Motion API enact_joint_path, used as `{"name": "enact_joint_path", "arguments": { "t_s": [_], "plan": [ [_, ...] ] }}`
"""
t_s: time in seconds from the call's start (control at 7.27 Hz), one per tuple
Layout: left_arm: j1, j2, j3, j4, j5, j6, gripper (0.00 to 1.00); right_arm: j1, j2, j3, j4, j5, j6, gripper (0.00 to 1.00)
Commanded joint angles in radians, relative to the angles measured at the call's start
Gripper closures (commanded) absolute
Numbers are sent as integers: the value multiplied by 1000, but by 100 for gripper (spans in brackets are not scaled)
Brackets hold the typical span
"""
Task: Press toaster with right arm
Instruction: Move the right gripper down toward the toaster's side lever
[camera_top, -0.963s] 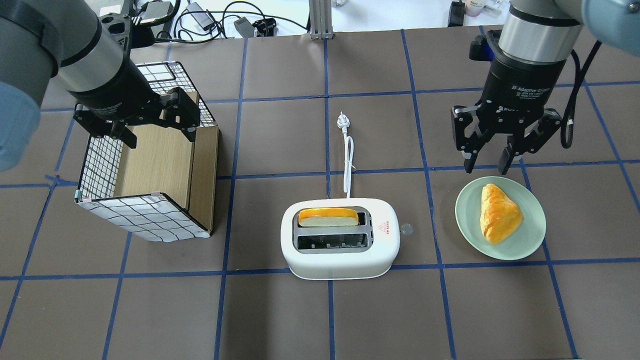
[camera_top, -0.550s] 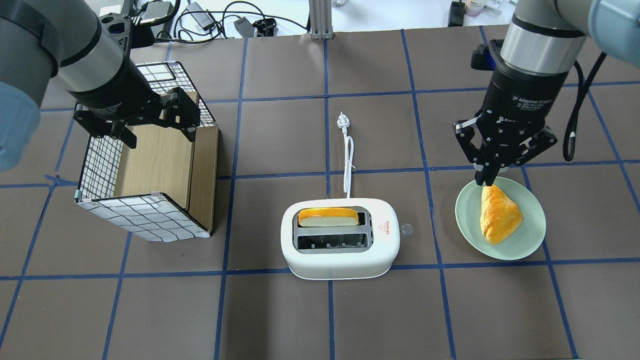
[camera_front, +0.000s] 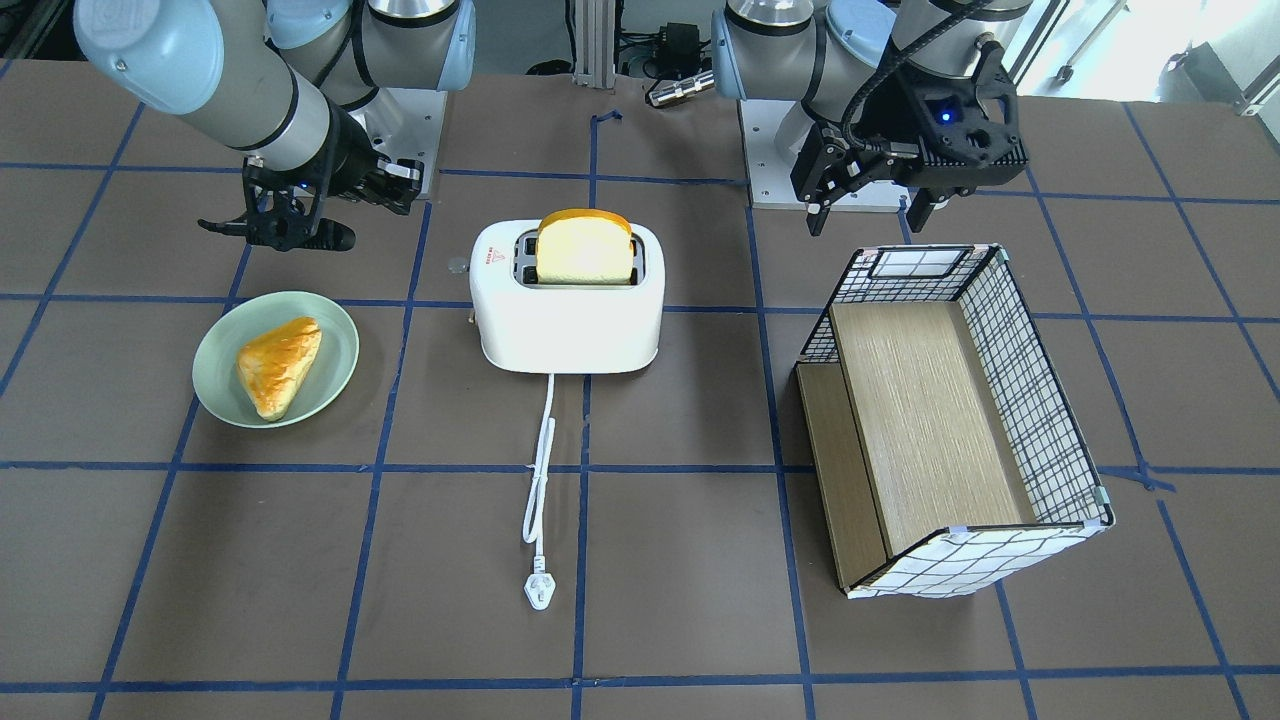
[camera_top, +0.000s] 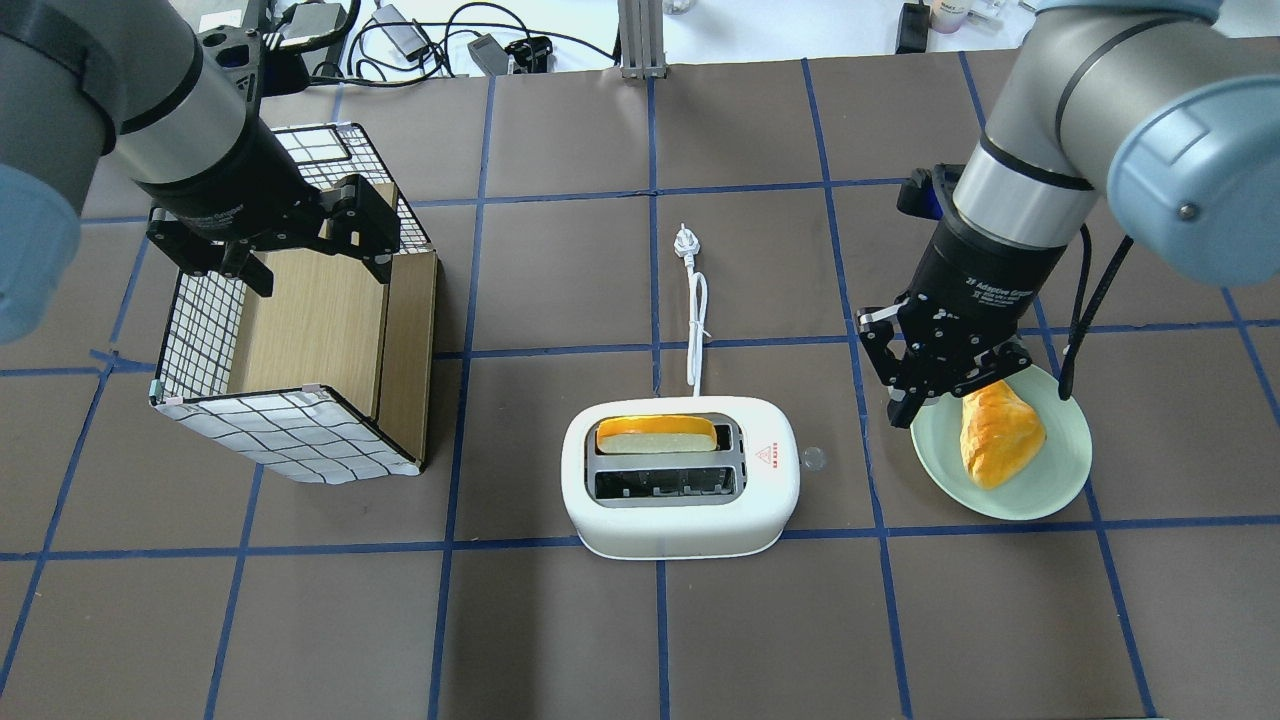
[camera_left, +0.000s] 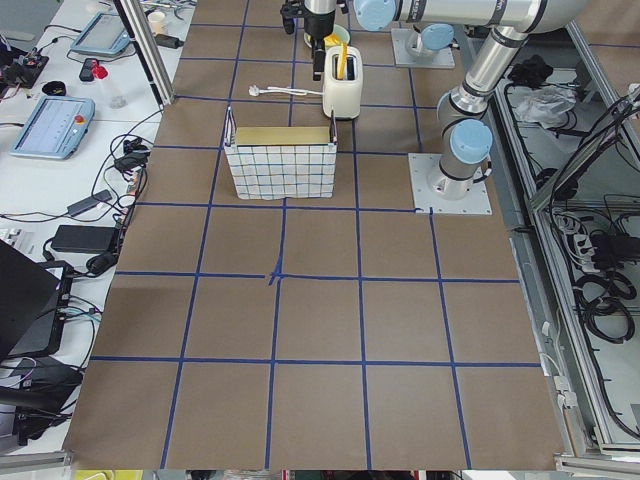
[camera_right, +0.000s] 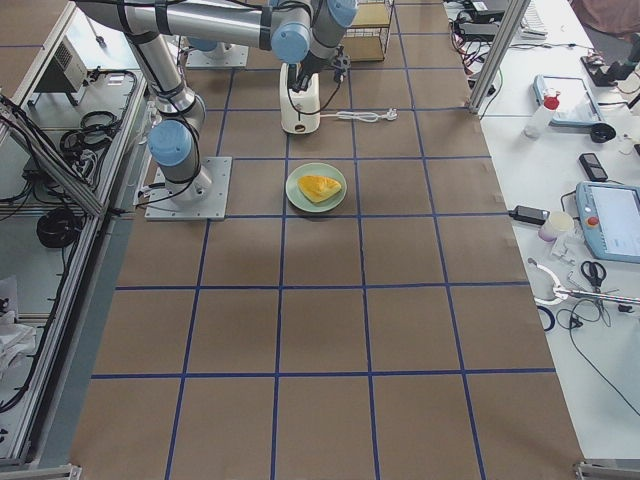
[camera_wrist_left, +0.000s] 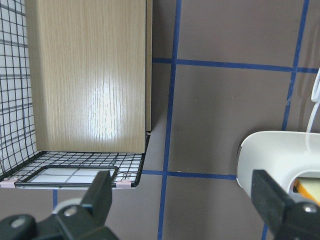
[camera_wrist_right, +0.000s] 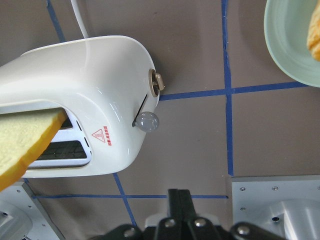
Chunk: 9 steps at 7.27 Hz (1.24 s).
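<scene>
The white two-slot toaster (camera_top: 680, 520) stands mid-table, also in the front view (camera_front: 570, 320). A bread slice (camera_top: 655, 435) stands in its far slot. Its round lever knob (camera_top: 813, 459) sticks out of the end that faces the plate and sits high on its slot in the right wrist view (camera_wrist_right: 148, 121). My right gripper (camera_top: 905, 405) is shut and empty. It hangs above the plate's left rim, right of the knob and apart from it; it also shows in the front view (camera_front: 320, 238). My left gripper (camera_top: 320, 265) is open and empty over the basket.
A green plate (camera_top: 1060, 480) with a golden pastry (camera_top: 1000, 430) lies right of the toaster. A wire basket with a wooden bottom (camera_top: 290, 430) lies on its side at the left. The toaster's white cord and plug (camera_top: 695, 320) run away from me.
My right gripper has shut its fingers and swung left and toward me, from beyond the plate to over its left rim, nearer the toaster's knob. The left arm has not moved.
</scene>
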Motion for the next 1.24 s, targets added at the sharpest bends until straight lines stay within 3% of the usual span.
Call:
{"name": "enact_joint_path", "arguments": {
  "t_s": [0.0, 0.41, 1.1],
  "plan": [
    [0, 0, 0, 0, 0, 0, 0, 0, 24, 59, -72, 63, -3, 100],
    [0, 0, 0, 0, 0, 0, 0, 0, 66, 120, -220, 79, 7, 100],
    [0, 0, 0, 0, 0, 0, 0, 0, 63, 134, -255, 123, 12, 100]
  ]
}}
